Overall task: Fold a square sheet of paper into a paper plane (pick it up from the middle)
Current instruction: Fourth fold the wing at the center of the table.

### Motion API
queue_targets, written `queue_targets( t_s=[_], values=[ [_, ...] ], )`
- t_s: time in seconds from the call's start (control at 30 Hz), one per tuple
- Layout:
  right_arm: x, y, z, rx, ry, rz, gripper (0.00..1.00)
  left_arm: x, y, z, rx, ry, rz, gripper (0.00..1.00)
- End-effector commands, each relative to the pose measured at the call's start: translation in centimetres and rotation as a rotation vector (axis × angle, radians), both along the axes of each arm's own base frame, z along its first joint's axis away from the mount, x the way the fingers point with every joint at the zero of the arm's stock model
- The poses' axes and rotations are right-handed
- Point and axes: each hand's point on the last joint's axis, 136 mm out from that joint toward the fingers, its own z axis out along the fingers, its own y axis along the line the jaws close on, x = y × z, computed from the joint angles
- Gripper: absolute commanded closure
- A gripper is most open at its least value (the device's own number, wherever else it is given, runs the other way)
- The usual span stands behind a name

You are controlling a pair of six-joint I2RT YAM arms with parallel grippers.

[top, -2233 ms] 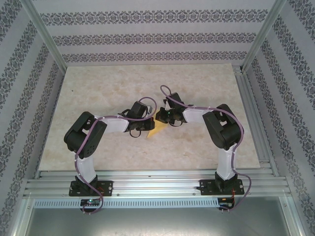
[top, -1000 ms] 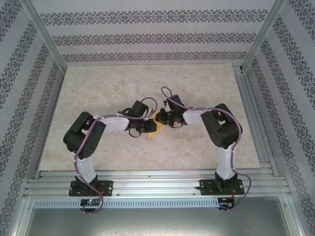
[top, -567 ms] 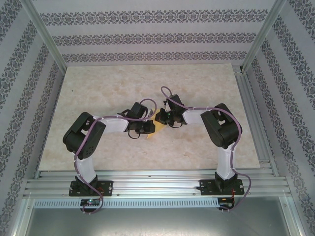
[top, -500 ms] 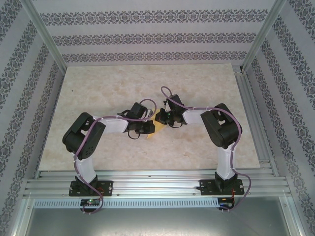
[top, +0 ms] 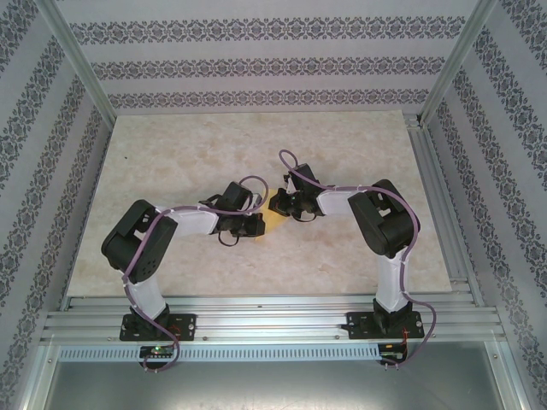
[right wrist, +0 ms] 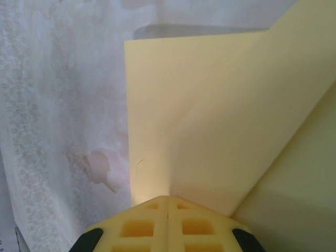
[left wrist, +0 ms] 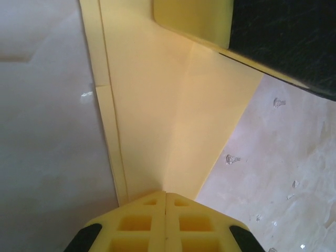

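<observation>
Near the middle of the desk [top: 171,154] the two arms met nose to nose, with the sheet of paper [top: 272,224] showing from above as a small yellow patch between them. The left pincer [top: 255,225] lay just on the near-left side of it and the right pincer [top: 279,205] just on the far-right side.

In the left wrist view the pincer's two yellow fingers were pressed together at the bottom edge, pinching the sheet. The paper ran straight away from them, with a soft crease leading forward from the tips and a narrow doubled strip along its left edge. At the far end of that run, the pad of the right pincer sat against the paper. In the right wrist view the fingers were likewise pressed together on the sheet, which fanned out ahead of them, with a straight edge on the left and a diagonal fold rising to the right.

So the sheet's long axis appeared to lie along the line joining the two pincers, each holding an opposite end and the left one nearer the front. Whether the paper hung clear of the desk or rested on it was hard to tell from these angles. Any next crease would likely turn on that shared line, since one pincer would have to anchor the sheet while the other moved.
</observation>
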Motion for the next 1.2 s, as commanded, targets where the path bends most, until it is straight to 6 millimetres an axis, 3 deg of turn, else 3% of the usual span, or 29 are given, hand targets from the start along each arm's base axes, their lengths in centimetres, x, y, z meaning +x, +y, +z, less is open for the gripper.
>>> queue_targets(
  t_s=[0.0,0.57,1.17],
  values=[
    [-2.6,-3.0,-6.3,-0.175,0.145,-0.04,0.99,-3.7,1.8,-1.8,0.097,0.107,-0.037,0.94],
    [-2.7,-3.2,-6.5,-0.183,0.153,-0.041,0.99,-5.0,2.2,-1.8,0.144,0.111,-0.077,0.94],
    [-2.7,-3.5,-6.8,-0.189,0.165,-0.051,0.99,-6.9,4.1,-2.9,0.24,0.146,-0.089,0.95]
  ],
)
